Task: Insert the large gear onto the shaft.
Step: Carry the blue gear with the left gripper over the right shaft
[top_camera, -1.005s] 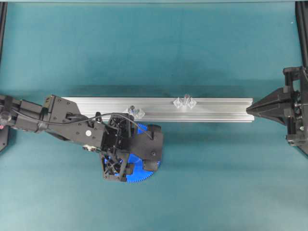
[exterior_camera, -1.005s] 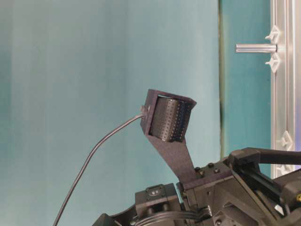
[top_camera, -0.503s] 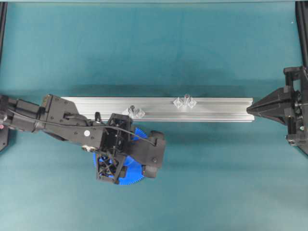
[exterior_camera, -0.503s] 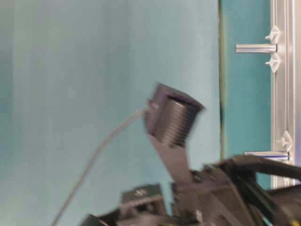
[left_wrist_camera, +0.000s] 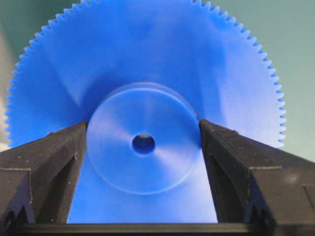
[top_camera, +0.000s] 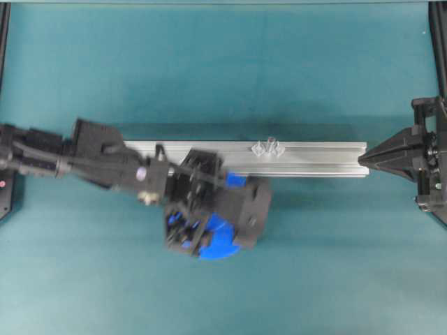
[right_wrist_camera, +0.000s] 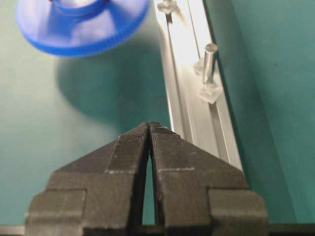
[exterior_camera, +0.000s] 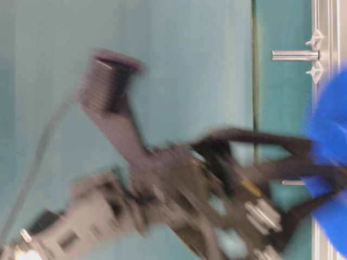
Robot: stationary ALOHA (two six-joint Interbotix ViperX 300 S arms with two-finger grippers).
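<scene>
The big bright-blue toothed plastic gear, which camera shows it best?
The left wrist view: the big bright-blue toothed plastic gear fills it, hub and centre hole sharp. Overhead, the arm mostly hides it; table-level it's blurred; the right wrist view catches it partly.

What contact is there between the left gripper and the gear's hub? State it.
Touching. In the left wrist view both fingers of the left gripper press the sides of the gear's hub, with no gap.
</scene>
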